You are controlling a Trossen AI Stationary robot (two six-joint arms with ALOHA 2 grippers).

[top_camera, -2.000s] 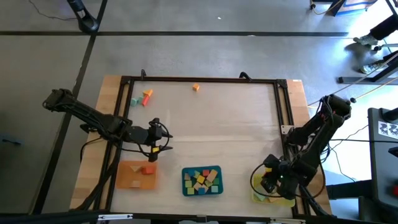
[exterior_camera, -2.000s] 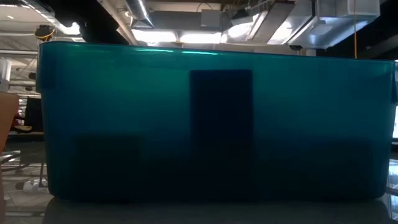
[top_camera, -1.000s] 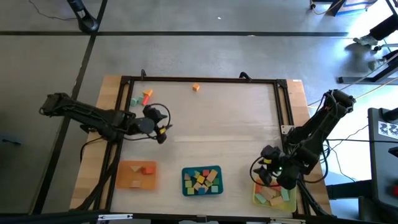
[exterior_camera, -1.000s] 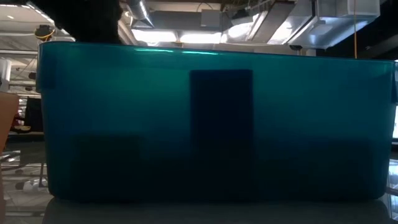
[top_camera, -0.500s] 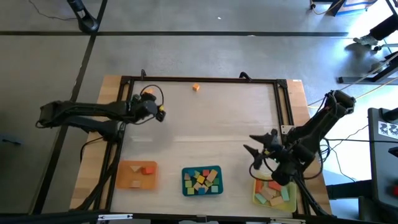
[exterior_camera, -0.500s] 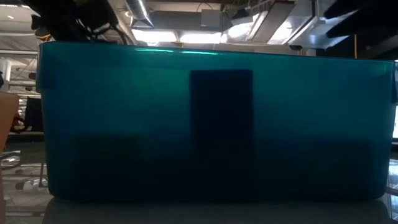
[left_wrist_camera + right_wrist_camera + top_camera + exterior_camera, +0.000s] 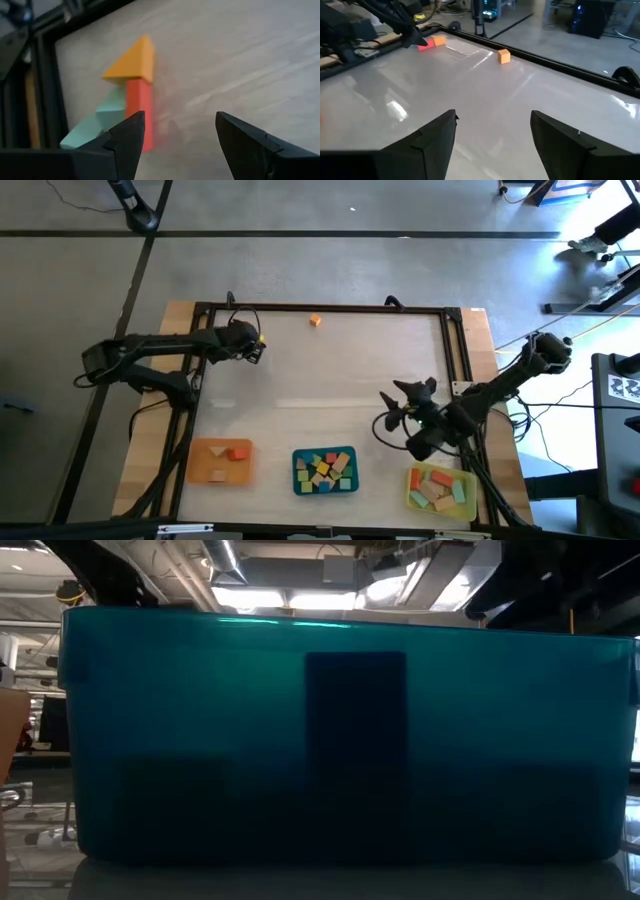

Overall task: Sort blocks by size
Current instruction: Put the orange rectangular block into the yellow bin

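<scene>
Blocks [image 7: 134, 95] (matte wooden wedges), left gripper [image 7: 177, 135] spread above

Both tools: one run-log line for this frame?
left tool open over red block | right tool open, empty, mid-table | lone orange cube at far edge

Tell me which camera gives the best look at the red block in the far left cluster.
The left wrist view: the red block lies close ahead of the open left gripper, touching an orange wedge and mint blocks. The right wrist view shows it tiny. The high view hides it; the low view shows only a teal wall.
</scene>
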